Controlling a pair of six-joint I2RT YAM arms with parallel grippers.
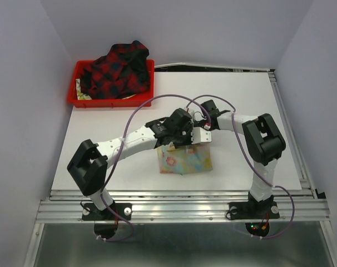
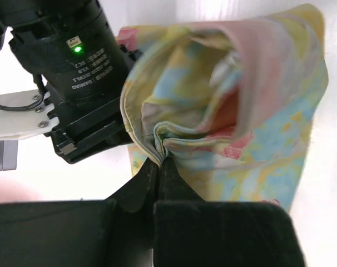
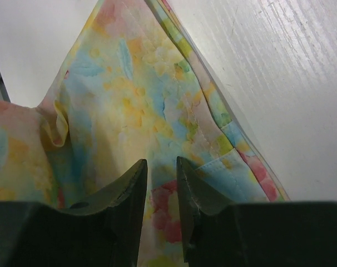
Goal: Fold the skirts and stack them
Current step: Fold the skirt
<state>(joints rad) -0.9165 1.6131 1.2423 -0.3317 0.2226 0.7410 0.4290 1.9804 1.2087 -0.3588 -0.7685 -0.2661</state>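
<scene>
The pastel yellow and light blue flowered skirt (image 1: 186, 162) lies folded into a small bundle near the middle of the white table (image 1: 252, 105). My left gripper (image 1: 183, 143) is at its far edge, shut on a bunched hem of this skirt (image 2: 252, 111), with its fingertips (image 2: 160, 158) pinched together. Just to the right, my right gripper (image 1: 201, 137) hovers over the same cloth (image 3: 135, 94); its jaws (image 3: 160, 164) stand slightly apart, with fabric showing in the gap behind them. The red-and-black plaid skirt (image 1: 116, 69) is heaped in the red tray (image 1: 78, 100).
The red tray sits at the table's far left corner, with a scrap of light cloth under the plaid. The right arm's wrist housing (image 2: 79, 72) is close beside the left fingers. Grey walls enclose the table; a metal rail (image 1: 185, 203) runs along the near edge.
</scene>
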